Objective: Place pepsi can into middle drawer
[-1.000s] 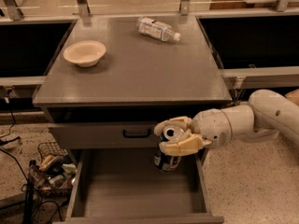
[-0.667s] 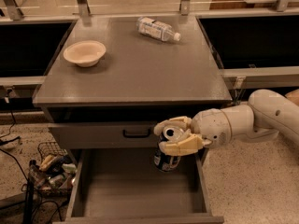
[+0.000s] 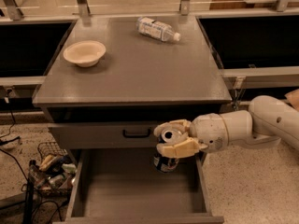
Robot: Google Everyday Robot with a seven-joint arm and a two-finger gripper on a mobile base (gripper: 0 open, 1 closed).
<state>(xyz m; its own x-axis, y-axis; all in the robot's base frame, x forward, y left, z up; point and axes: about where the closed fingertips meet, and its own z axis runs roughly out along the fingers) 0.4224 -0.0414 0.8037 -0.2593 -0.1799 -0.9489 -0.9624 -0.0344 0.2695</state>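
The pepsi can [image 3: 165,161] is dark blue with a silver top and hangs upright in my gripper [image 3: 169,138]. The gripper's two cream fingers [image 3: 179,148] are shut around the can's upper part. The white arm reaches in from the right. The can is held above the right rear part of the open middle drawer [image 3: 135,190], a grey box with a flat floor and low side walls. The can's bottom is well above the drawer floor, not touching it.
The closed drawer front with a black handle [image 3: 137,134] is just left of the gripper. On the grey cabinet top [image 3: 133,64] lie a cream bowl [image 3: 84,53] and a clear water bottle [image 3: 156,29]. A wire basket of clutter [image 3: 51,167] stands on the floor at left.
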